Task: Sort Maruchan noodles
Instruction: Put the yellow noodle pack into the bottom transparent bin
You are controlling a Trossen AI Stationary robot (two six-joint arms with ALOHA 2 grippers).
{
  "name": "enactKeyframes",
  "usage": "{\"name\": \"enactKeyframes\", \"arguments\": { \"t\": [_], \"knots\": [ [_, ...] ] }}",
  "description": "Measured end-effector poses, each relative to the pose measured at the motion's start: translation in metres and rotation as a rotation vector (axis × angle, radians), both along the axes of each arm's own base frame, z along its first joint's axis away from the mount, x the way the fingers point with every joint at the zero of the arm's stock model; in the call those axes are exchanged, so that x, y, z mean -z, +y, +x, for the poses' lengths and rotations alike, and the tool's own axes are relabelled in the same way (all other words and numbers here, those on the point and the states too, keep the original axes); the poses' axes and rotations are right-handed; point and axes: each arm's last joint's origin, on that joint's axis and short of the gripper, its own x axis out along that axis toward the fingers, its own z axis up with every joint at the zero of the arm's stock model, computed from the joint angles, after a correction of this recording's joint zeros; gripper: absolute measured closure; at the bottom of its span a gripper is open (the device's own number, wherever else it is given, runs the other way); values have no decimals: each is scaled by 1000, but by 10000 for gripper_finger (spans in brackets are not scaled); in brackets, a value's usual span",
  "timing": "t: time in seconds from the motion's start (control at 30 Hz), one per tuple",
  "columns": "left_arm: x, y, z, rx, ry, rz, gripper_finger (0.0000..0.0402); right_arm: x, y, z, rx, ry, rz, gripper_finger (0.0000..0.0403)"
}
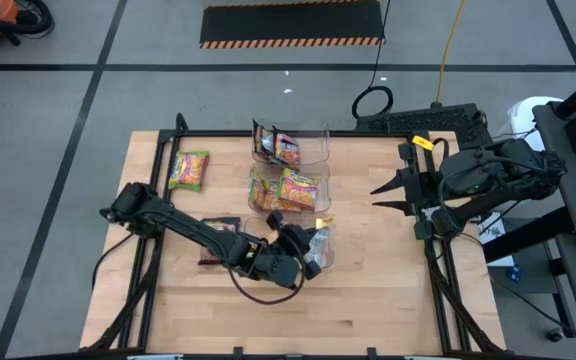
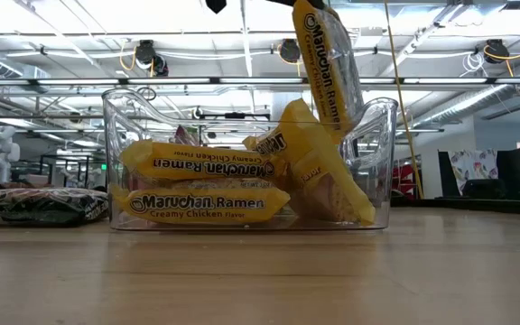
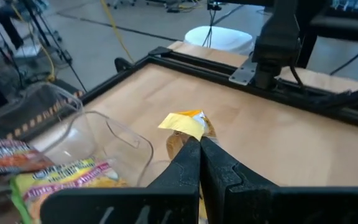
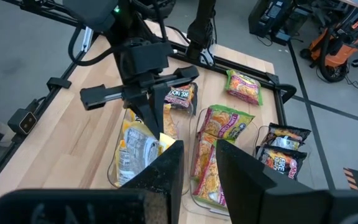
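Note:
Three clear bins stand in a row down the table's middle. The far bin (image 1: 320,133) holds dark Maruchan noodles packets, the middle bin (image 1: 258,188) green-yellow ones, the near bin (image 1: 326,252) yellow ones (image 2: 201,204). My left gripper (image 1: 311,242) hangs over the near bin, shut on a yellow packet (image 2: 328,72). My right gripper (image 1: 383,190) waits open above the table's right side, with nothing between its fingers. A green-yellow packet (image 1: 190,170) and a dark packet (image 1: 218,226) lie flat on the wood at the left. My left gripper pinches the yellow packet's upper end (image 3: 182,123) between its two shut fingers (image 3: 188,163), slanting down from the table's left side. The crimped edge sticks out past the fingertips. The packet hangs nearly upright below them, its lower end (image 2: 341,117) down inside the near bin among the other packets.
A black frame (image 1: 268,134) runs around the table's edges. The near bin's wall (image 2: 382,135) rises on either side of the hanging packet. Bare wood lies near the front edge (image 1: 368,320).

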Motion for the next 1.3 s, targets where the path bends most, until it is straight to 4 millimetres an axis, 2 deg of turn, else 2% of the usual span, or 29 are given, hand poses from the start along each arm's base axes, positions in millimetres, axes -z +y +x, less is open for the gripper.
{"name": "enactKeyframes", "arguments": {
  "t": [0.4, 0.77, 1.0, 1.3],
  "knots": [
    [2, 0, -2, -87, -99, -156, 401, 0, 0, 0, 0, 0, 0, 312],
    [15, -15, -11, -115, -87, -257, 401, 0, 0, 0, 0, 0, 0, 312],
    [33, -23, -2, -62, -56, -332, 401, 0, 0, 0, -2, -1, -3, 312],
    [42, -21, 4, -30, -12, -326, 401, 0, 0, 0, -2, -1, -3, 312]
  ]
}}
